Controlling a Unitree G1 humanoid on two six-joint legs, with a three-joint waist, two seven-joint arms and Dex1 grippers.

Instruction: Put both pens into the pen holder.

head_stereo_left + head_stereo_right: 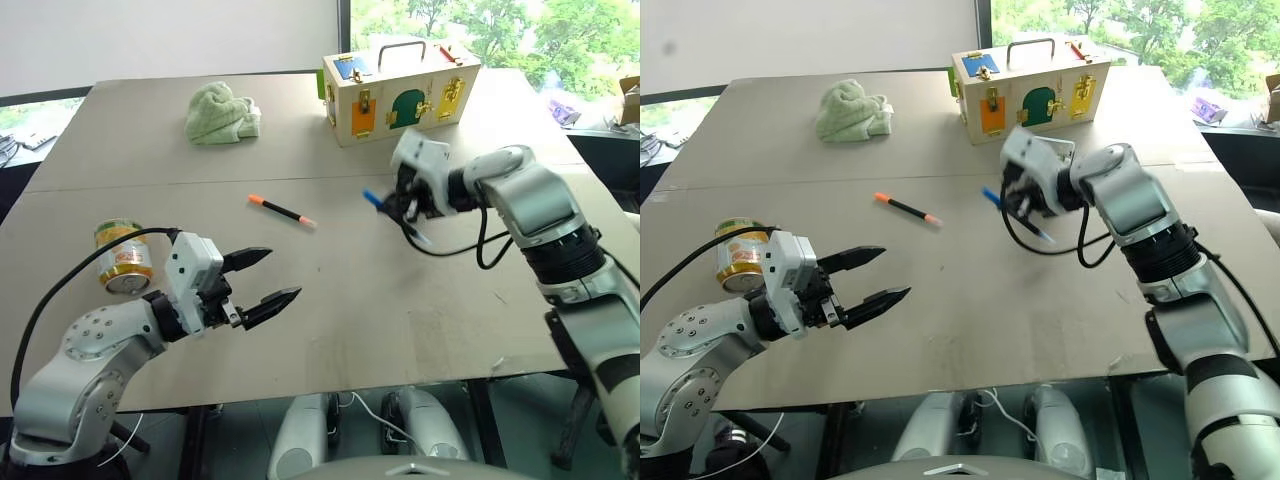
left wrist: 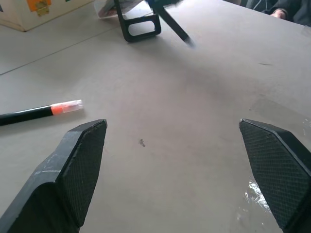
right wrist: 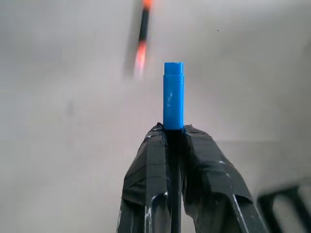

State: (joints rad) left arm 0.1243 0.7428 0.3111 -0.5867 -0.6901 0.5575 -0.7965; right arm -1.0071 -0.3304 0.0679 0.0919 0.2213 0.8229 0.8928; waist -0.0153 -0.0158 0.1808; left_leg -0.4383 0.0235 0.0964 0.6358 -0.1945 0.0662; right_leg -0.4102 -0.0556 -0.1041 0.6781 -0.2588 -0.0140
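My right claw (image 3: 172, 133) is closed tight on the blue pen (image 3: 173, 94), and its squared blue end sticks straight out past my fingertips, lifted off the table (image 1: 400, 320). The black pen (image 1: 281, 210) with orange ends lies flat and slanted near the table's middle, well short of the far edge. The pen holder's black frame (image 2: 141, 26) stands upright on the tabletop under my raised claw.

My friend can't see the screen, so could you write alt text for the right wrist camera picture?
Two black fingers of the right end effector are shut on a blue pen, whose end sticks out past their tips. Beyond it, on the grey table, lies a blurred black pen with orange ends.
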